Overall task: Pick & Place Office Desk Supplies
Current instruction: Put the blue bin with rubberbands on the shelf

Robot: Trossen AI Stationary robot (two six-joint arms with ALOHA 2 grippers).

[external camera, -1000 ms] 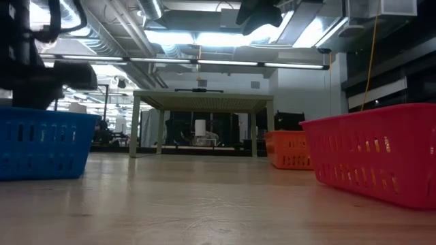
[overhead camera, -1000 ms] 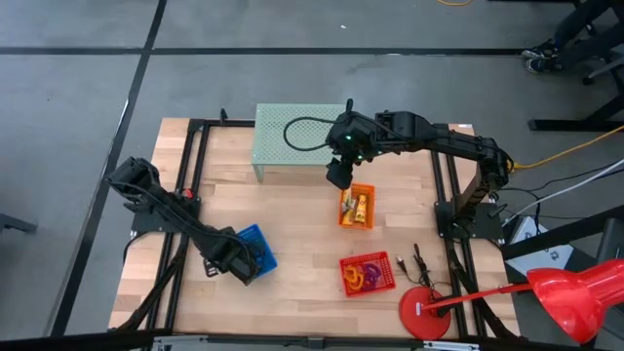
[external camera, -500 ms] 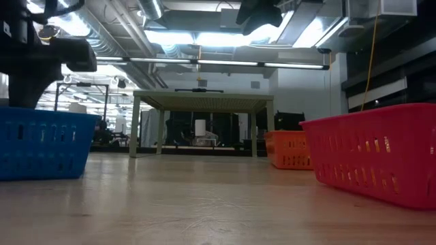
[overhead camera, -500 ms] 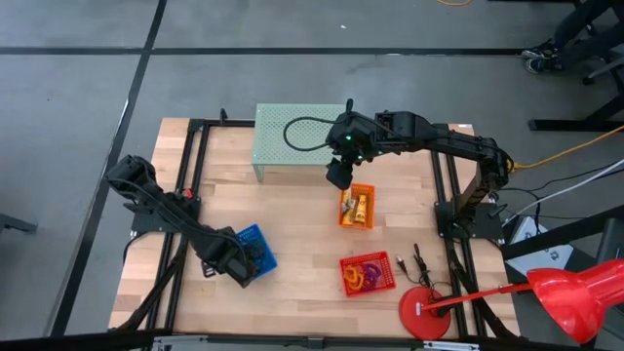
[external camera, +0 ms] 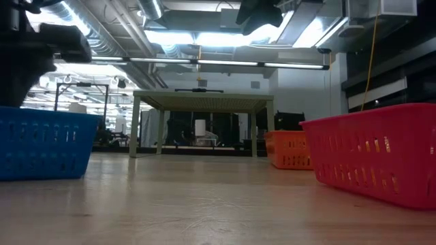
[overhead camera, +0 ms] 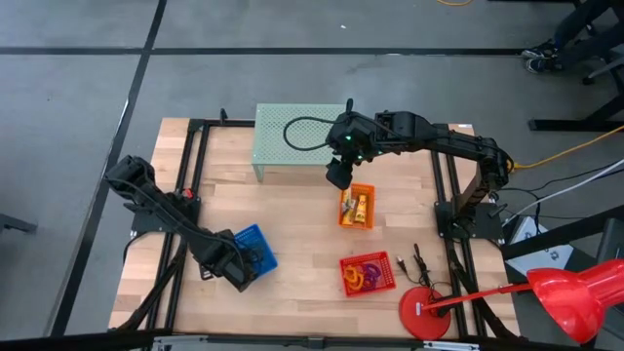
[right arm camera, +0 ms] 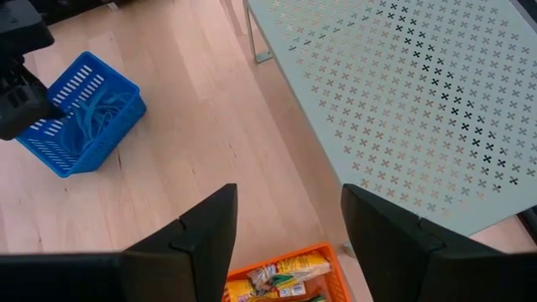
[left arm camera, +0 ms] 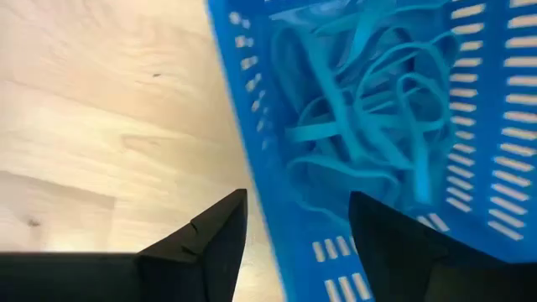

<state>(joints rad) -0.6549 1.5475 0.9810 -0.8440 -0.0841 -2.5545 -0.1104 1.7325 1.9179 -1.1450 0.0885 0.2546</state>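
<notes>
Wooden table (overhead camera: pixel 292 229) seen from above, bearing, in descending size, a pale green perforated stand (overhead camera: pixel 292 141) at the far edge, a big red round-based object (overhead camera: pixel 425 312) at the near right corner, and three small baskets. The blue basket (overhead camera: pixel 255 249) holds a tangle of blue loops (left arm camera: pixel 369 126); the orange basket (overhead camera: pixel 356 206) holds yellow-and-white blocky pieces (right arm camera: pixel 273 275); the red basket (overhead camera: pixel 368 273) holds orange and purple loops (overhead camera: pixel 366 276). A few thin dark items (overhead camera: pixel 421 265) lie on the wood just beside the red basket; what they are cannot be told. The left gripper (left arm camera: pixel 294 226) hangs low at the blue basket's outer wall, fingers spread with the basket's edge between them and nothing pinched. The right gripper (right arm camera: pixel 289 222) hovers above the gap between the stand and the orange basket, fingers likewise spread and empty. No loose loops or blocks show on the bare wood, so sorting by colour appears largely done; judged from this layout, what remains is shifting and straightening the blue basket and drawing both arms clear.
</notes>
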